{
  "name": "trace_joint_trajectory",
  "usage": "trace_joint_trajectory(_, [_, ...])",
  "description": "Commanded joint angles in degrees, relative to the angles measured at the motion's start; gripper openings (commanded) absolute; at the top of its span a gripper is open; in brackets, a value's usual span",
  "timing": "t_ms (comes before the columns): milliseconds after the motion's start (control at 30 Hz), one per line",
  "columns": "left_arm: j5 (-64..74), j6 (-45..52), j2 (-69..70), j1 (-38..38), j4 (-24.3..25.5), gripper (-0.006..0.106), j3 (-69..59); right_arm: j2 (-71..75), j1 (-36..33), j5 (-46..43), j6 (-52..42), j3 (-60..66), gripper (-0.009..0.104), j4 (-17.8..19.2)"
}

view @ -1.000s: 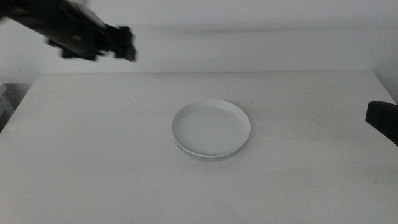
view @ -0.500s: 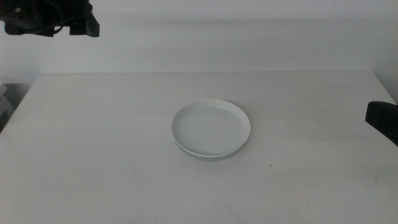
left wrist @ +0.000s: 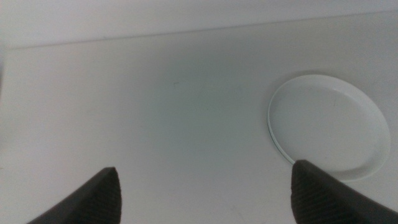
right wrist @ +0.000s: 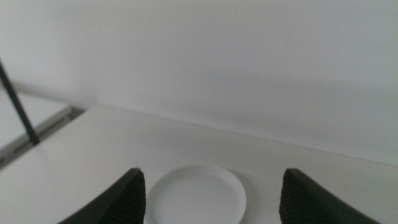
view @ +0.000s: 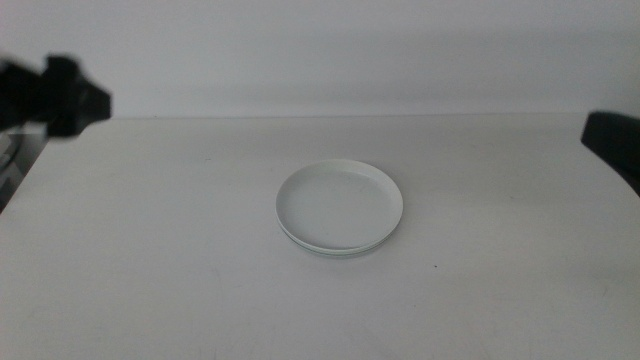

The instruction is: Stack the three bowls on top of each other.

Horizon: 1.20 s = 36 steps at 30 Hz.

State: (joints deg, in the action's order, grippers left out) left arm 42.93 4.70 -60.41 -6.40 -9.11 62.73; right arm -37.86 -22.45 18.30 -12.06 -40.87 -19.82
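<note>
Three bowls are seen nested as one stack at the table's [view: 150, 250] centre; the left tool [view: 60, 95] has been withdrawn to ten o'clock, released, the right tool [view: 615, 145] parked at three o'clock, likewise released; stacking is judged complete

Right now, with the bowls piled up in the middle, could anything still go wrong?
Not much, but maybe two things. The bowls are not perfectly lined up: a lower rim peeks out along the near edge, so a bump could slide the pile. The left gripper, open, is blurred at the table's left edge, so it seems to be moving; a swing toward the pile might knock it. The right gripper, also open, sits at the right edge, well clear.
</note>
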Motion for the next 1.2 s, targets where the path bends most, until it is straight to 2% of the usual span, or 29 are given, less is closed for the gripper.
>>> trace_joint_trajectory(0, [-6.7,1.0,7.0,0.1,-0.7,0.105,-3.5,-1.6,0.4,-8.0,2.2,-1.4,0.055,-0.1])
trace_joint_trajectory(100, [-8.6,3.5,14.4,0.1,-0.3,0.105,-8.8,-2.2,2.1,-8.6,3.3,-1.4,0.055,1.2])
trace_joint_trajectory(167, [-9.4,3.6,19.4,0.1,-0.3,0.105,-11.7,-2.1,3.8,-6.6,3.7,-1.4,0.055,2.8])
trace_joint_trajectory(333, [-9.9,3.6,30.2,0.1,-0.1,0.105,-18.6,2.3,9.8,-1.2,4.7,-1.3,0.055,3.7])
trace_joint_trajectory(567, [-12.5,2.5,42.6,0.1,-1.4,0.105,-28.5,15.9,14.6,5.9,6.8,0.7,0.055,10.5])
trace_joint_trajectory(800, [-22.9,2.5,48.4,0.1,-1.7,0.105,-37.3,26.8,14.8,2.0,8.4,10.3,0.055,15.3])
trace_joint_trajectory(933, [-27.6,2.5,47.3,0.1,-2.1,0.105,-38.8,27.7,14.8,-0.2,8.9,13.0,0.055,16.0])
trace_joint_trajectory(1167, [-26.8,2.5,47.1,0.1,-2.5,0.105,-38.9,27.4,14.8,0.5,9.0,14.1,0.055,15.5])
